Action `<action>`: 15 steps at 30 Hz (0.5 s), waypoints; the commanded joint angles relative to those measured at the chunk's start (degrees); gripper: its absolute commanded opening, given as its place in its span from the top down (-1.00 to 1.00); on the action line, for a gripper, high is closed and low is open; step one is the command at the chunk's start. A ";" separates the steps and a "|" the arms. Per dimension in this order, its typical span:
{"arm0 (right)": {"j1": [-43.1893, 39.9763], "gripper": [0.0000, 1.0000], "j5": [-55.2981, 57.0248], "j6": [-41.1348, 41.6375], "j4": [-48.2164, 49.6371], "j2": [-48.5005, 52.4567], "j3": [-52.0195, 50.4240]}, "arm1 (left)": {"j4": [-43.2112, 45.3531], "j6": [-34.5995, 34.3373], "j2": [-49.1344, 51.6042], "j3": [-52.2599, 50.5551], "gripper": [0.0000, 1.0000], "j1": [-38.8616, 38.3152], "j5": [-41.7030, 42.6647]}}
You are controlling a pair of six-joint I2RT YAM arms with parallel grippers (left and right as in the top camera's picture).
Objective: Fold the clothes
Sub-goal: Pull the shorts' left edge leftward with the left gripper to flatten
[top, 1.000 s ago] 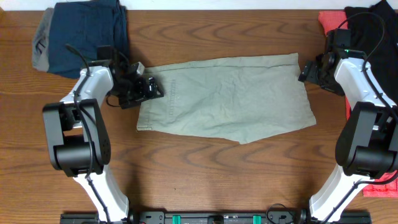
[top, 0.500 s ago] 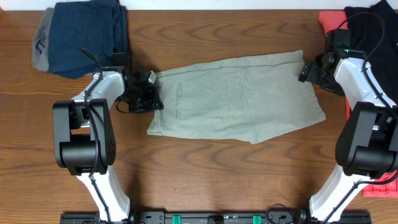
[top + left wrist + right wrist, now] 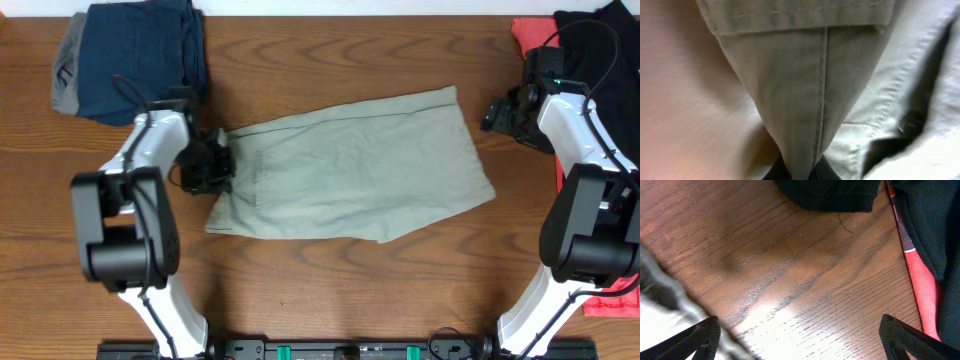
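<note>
The pale khaki shorts (image 3: 350, 165) lie flat and wrinkled across the middle of the table in the overhead view. My left gripper (image 3: 212, 165) is at their left end, shut on a pinched fold of the cloth. In the left wrist view that fold, part of the shorts (image 3: 800, 100), with a stitched seam, narrows down into the gripper (image 3: 799, 172). My right gripper (image 3: 497, 112) stands open just off the shorts' upper right corner. In the right wrist view, bare wood shows inside the gripper (image 3: 802, 340), and a blurred edge of the shorts (image 3: 660, 310) lies at lower left.
A folded navy garment (image 3: 140, 55) lies at the back left on a grey one (image 3: 68, 70). A black shirt (image 3: 600, 40) over a red shirt (image 3: 530, 35) sits at the back right, close behind the right gripper. More red cloth (image 3: 610, 300) lies at the right edge.
My left gripper has shut on the shorts' left end. The shorts slid right, then back left and slightly turned. The right gripper has stayed open in place.
</note>
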 commanded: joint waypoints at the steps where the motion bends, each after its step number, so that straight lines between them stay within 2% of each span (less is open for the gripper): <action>1: 0.48 -0.99 0.02 0.76 -0.04 -1.79 -0.04 | -2.49 -1.40 -6.12 2.78 0.88 1.88 -4.31; 7: 0.48 -0.98 0.02 0.76 -0.04 -1.79 -0.04 | -8.33 -1.40 -12.24 3.17 0.88 2.21 -6.03; 15: 0.48 -0.98 0.02 0.76 -0.04 -1.79 -0.04 | -11.76 -1.40 -12.57 1.92 0.88 2.21 -6.69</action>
